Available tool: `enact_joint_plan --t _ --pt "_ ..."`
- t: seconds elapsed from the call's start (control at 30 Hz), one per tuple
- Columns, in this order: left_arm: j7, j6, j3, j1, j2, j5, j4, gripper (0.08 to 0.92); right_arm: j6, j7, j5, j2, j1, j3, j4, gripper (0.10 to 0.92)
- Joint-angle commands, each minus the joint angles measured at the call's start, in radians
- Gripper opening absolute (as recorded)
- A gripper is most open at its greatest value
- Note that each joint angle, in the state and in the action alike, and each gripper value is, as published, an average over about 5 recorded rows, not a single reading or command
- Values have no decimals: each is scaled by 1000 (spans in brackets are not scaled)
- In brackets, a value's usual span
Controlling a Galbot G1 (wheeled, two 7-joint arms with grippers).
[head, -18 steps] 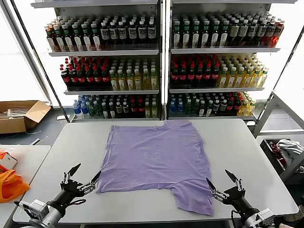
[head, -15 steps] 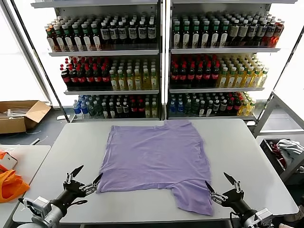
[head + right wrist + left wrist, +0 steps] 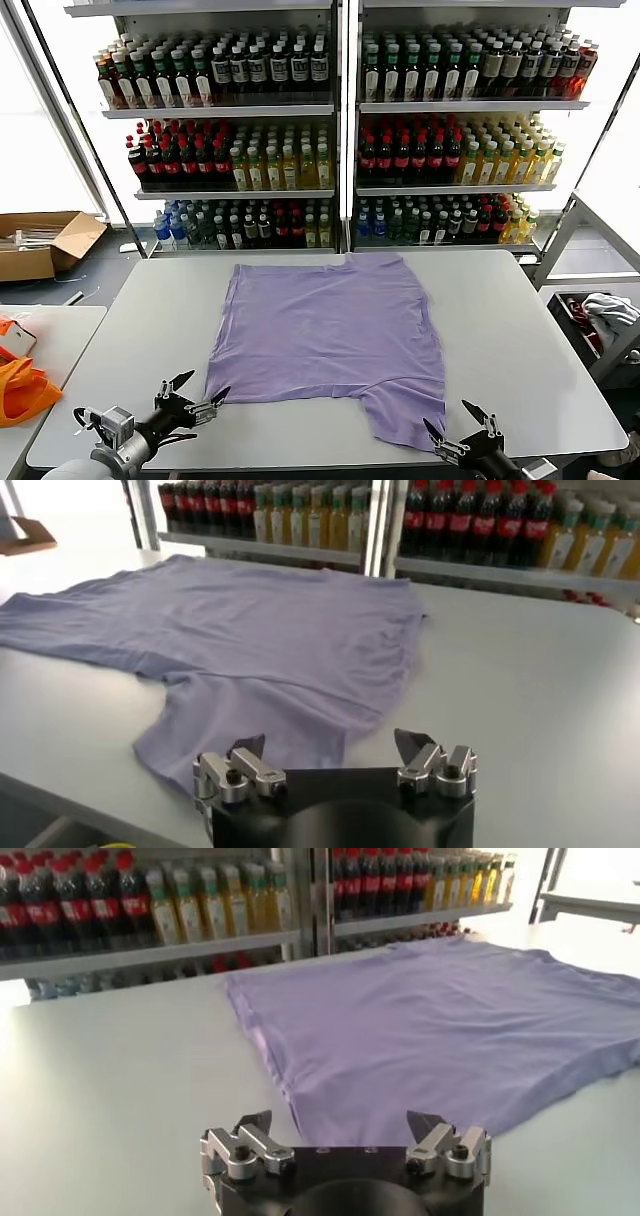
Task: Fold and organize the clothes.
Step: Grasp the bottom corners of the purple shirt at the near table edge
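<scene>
A: Where is the T-shirt [image 3: 330, 335] lying?

B: Spread flat on the grey table [image 3: 500, 330], plain lavender side up, roughly in the middle. One sleeve [image 3: 405, 415] sticks out toward the table's near edge on the robot's right side.

A: And the left gripper [image 3: 198, 393]?

B: Low over the near edge of the table, on the left, just beside the shirt's near left corner. Its fingers are spread wide with nothing between them; in the left wrist view [image 3: 345, 1133] only bare table and the cloth's edge lie ahead of it.

A: The right gripper [image 3: 453, 420]?

B: Also at the near edge, on the right, close to the sleeve tip. Spread wide too, holding nothing; the right wrist view [image 3: 335, 755] shows the sleeve just in front of the fingertips.

A: Anything behind?

B: Shelves of bottles [image 3: 340, 130], and an orange fabric item [image 3: 20, 385] on a side table at far left
</scene>
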Motion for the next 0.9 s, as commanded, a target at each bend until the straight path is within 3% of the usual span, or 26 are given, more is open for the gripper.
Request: enact_joint_plan --t 0.03,0.2,0.3,0.77,0.9 --pt "-9 24 30 -16 26 -17 35 823 -21 7 4 1 -9 -6 -5 811" --pt "-9 23 37 -25 7 -20 36 815 -26 14 6 5 10 -41 -17 689" --pt "-7 22 46 -29 -4 -18 33 767 -26 19 7 8 19 -55 -27 603" --pt "7 -4 57 -15 -39 16 49 366 16 -15 27 10 34 -61 -42 195" --pt "1 -17 56 -2 -46 30 32 253 49 -43 33 8 31 -60 -22 114"
